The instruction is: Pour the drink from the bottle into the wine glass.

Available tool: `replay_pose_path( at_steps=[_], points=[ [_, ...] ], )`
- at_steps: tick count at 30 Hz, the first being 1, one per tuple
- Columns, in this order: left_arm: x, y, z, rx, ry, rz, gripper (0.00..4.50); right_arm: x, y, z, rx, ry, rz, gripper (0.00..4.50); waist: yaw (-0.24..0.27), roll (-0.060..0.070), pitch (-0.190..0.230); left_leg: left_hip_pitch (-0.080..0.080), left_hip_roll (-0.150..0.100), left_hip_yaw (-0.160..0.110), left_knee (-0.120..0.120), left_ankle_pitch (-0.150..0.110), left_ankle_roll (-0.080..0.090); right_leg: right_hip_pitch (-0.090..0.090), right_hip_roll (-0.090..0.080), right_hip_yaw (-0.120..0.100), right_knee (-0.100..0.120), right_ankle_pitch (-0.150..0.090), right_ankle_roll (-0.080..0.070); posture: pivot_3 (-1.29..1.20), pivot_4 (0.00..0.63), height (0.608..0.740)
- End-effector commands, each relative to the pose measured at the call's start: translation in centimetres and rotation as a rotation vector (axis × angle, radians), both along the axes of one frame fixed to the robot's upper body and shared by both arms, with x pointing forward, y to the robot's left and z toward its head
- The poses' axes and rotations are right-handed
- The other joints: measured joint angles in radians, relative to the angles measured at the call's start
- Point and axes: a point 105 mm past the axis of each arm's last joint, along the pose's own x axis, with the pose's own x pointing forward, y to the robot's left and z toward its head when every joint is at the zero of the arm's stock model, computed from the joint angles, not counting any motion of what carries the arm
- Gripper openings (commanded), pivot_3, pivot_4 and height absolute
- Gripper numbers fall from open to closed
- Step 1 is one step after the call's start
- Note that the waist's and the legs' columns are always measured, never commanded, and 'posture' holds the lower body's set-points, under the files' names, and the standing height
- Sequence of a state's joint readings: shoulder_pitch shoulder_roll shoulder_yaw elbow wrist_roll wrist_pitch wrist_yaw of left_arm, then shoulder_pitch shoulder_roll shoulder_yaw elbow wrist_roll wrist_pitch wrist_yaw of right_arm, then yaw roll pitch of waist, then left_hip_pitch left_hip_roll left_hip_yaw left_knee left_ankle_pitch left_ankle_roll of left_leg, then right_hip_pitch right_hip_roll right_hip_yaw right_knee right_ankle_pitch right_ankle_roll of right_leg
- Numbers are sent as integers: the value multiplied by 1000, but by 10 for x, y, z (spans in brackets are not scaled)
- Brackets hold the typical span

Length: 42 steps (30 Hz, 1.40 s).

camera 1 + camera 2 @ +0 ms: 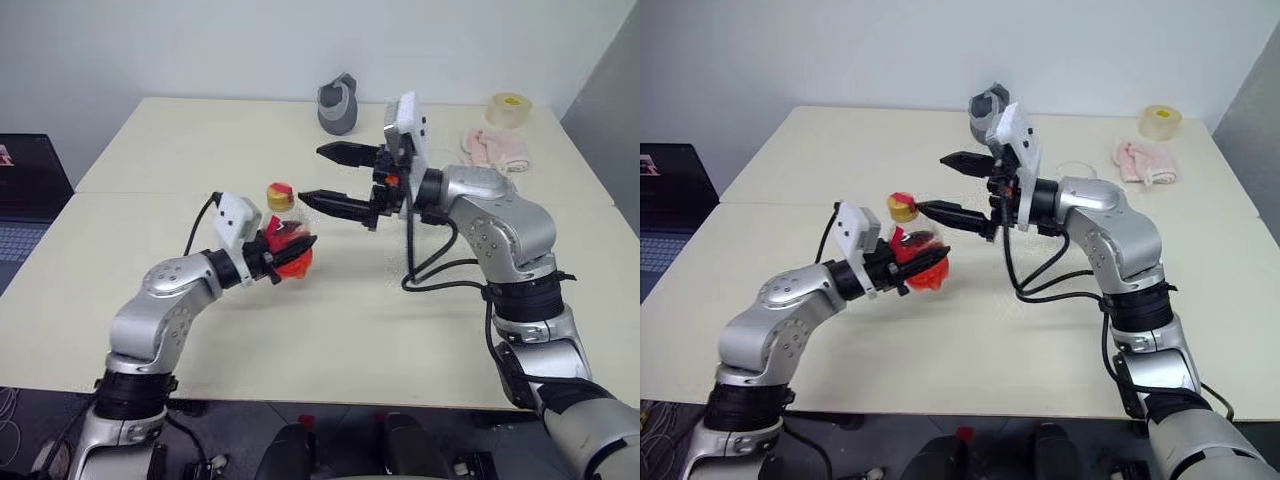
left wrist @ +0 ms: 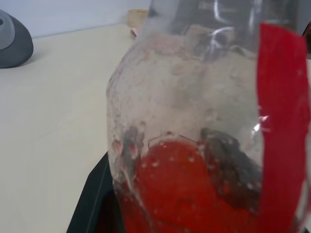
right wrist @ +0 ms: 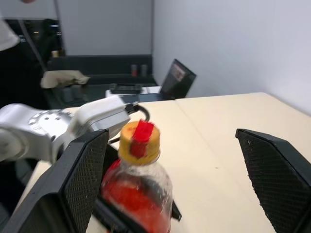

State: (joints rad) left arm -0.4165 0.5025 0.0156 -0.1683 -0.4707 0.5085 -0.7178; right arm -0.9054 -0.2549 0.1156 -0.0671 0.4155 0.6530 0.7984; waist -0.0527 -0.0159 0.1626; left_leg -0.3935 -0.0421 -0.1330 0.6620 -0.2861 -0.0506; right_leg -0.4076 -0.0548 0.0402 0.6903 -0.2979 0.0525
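Note:
My left gripper (image 1: 290,250) is shut on the body of the bottle (image 1: 288,240), a small clear one held upright above the table. The red-orange drink (image 2: 180,194) fills its lower part, beside a red label strip (image 2: 284,121). The yellow-and-red cap (image 3: 139,141) is on. My right gripper (image 1: 310,174) is open and points sideways at cap height. In the right wrist view the cap stands between its two fingers (image 3: 82,179), touching neither. A faint clear rim (image 1: 1077,168) behind my right forearm may be the wine glass; the rest of it is hidden.
A grey cup-like object (image 1: 338,103) stands at the table's far edge. A roll of tape (image 1: 509,108) and a pink cloth (image 1: 495,148) lie at the far right. An open laptop (image 1: 25,200) sits off the table on the left.

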Motion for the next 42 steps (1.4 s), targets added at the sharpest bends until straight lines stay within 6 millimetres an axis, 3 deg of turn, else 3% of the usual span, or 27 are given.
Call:
replay_pose_path(
  at_steps=[1,9,25,32,42],
  points=[
    [5,-8,17,-9,-87,-25,1817,-2,7,7,23,-41,-35,4466,-1,0,0,0,0,0,0,0,0,0,0,0,0,0,0,0,150,740],
    [14,-19,19,-22,-108,-50,1817,2,20,2,39,-31,-60,4466,-5,0,0,0,0,0,0,0,0,-1,0,0,1,0,0,0,150,740],
    [11,-28,21,-30,-115,-77,1817,21,42,10,49,-80,-130,4466,-8,0,0,0,0,0,0,0,0,-1,1,1,2,0,0,0,150,740],
    [8,-23,22,-36,-114,-60,1817,26,26,3,19,-77,-155,4466,-7,0,0,0,0,0,0,0,0,-1,1,0,2,0,0,0,150,740],
    [9,-16,27,-48,-129,-21,1817,30,-19,-6,-43,-48,-227,4466,-7,0,0,0,0,0,0,0,0,-1,1,1,2,0,0,0,150,740]
  ],
)
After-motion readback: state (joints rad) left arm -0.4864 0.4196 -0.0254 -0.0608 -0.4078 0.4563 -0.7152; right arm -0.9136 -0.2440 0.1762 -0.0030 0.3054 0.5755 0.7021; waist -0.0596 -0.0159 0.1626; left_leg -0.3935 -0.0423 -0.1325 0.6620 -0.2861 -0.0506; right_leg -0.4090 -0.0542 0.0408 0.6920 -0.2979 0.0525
